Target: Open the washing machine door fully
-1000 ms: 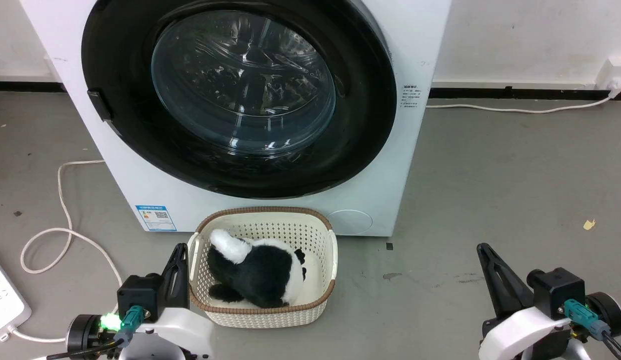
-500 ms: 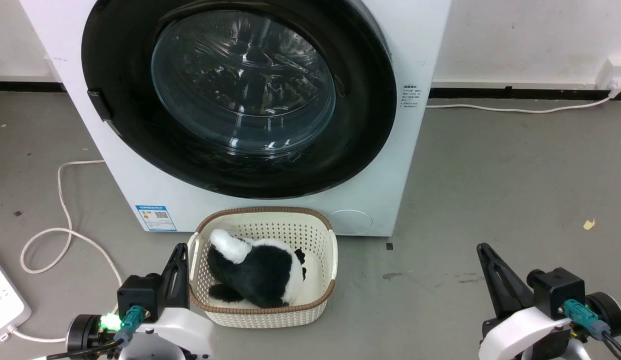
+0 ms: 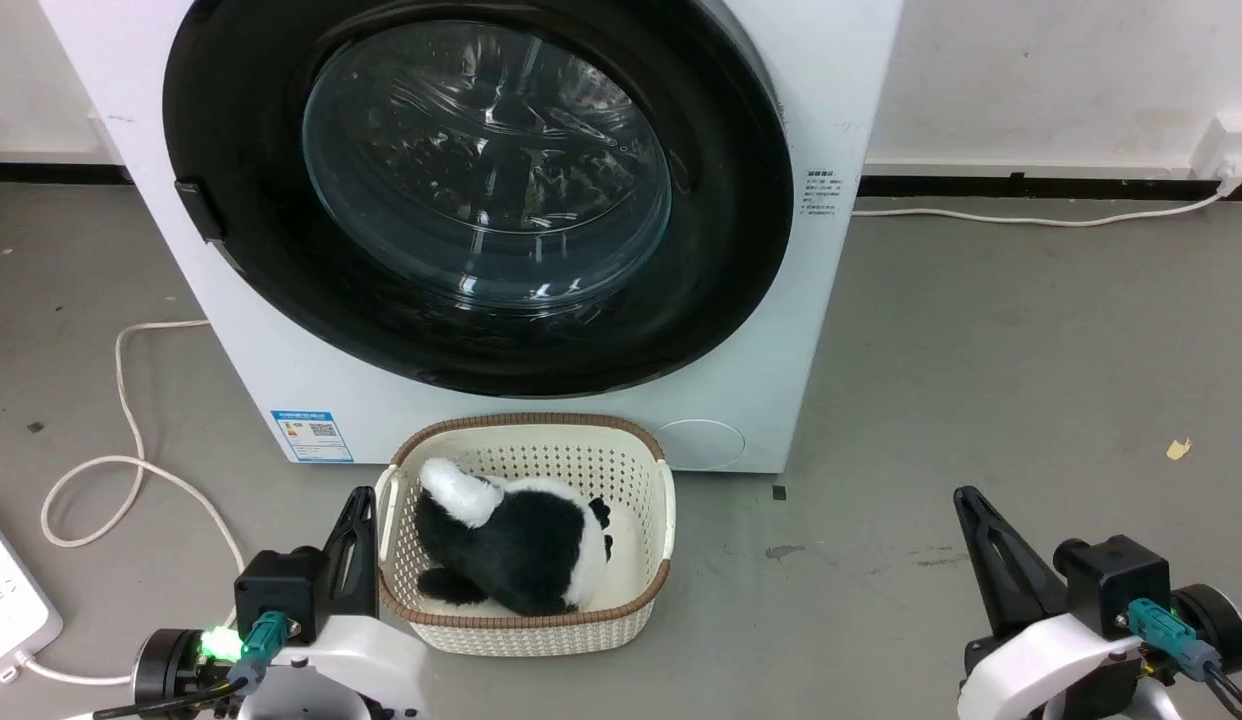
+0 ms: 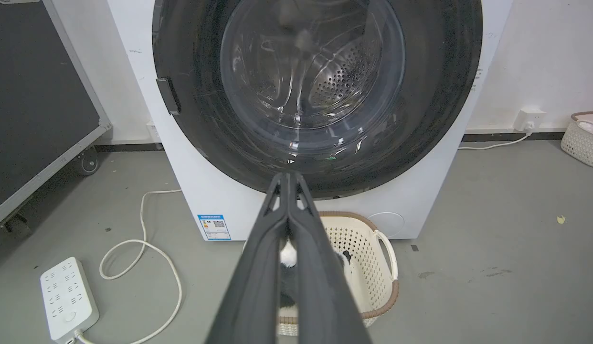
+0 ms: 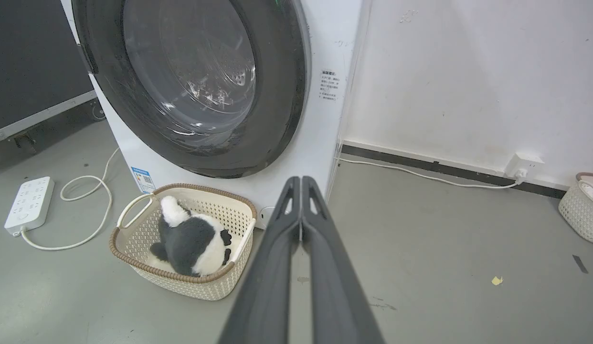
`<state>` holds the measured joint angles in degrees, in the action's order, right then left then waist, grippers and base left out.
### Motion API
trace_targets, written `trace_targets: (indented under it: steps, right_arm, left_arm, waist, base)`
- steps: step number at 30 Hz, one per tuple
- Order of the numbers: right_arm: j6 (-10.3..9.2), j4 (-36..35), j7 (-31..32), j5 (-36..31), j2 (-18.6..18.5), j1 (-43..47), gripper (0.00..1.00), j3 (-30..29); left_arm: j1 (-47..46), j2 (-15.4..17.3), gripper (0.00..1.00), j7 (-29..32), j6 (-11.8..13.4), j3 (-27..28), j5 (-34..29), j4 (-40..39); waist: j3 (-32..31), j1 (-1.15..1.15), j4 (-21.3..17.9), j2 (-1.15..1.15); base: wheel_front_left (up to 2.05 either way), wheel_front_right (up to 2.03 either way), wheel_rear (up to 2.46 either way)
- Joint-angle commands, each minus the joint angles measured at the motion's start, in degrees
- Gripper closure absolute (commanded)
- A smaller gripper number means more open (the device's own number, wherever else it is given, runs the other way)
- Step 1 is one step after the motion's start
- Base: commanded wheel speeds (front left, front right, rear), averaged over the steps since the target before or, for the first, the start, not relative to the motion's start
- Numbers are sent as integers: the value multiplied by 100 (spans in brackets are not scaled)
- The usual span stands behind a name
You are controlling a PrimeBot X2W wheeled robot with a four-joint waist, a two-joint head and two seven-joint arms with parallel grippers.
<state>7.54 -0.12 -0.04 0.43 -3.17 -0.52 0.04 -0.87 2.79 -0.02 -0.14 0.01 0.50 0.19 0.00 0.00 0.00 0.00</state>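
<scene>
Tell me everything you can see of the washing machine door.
The washing machine door is large, round and glossy black, with a bulging clear glass centre through which the perforated steel drum shows. It looks shut, lying flat against the white washing machine front. A small dark tab sits on its left edge. Nothing touches it.

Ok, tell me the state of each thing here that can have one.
Large round glossy black washing machine door: closed against the white front-loading washing machine.
Cream plastic basket with brown rim: upright on the floor, holding a black-and-white plush toy.
Left gripper: shut, empty.
Right gripper: shut, empty.
</scene>
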Motion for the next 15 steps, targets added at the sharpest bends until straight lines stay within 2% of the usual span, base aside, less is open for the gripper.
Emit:
trace_targets:
  steps: [1, 8, 9, 15]
  right_arm:
    - [-5, 12, 4, -43, 29, 52, 100, -4]
    - [-5, 12, 4, -43, 29, 52, 100, -4]
    - [0, 0, 0, 0, 0, 0, 0, 0]
    - [0, 13, -73, 52, 1, 22, 0, -25]
  left_arm:
    - [87, 9, 100, 2, 14, -1, -50, -19]
    - [87, 9, 100, 2, 14, -1, -50, -19]
    - [-1, 0, 0, 0, 0, 0, 1, 0]
    - [11, 0, 0, -74, 40, -31, 40, 19]
  waist:
    - [0, 0, 0, 0]
    - [0, 0, 0, 0]
    - [0, 0, 0, 0]
    - [3, 0, -1, 0]
  base:
    - [0, 0, 0]
    - [0, 0, 0]
    - [0, 0, 0]
    - [0, 0, 0]
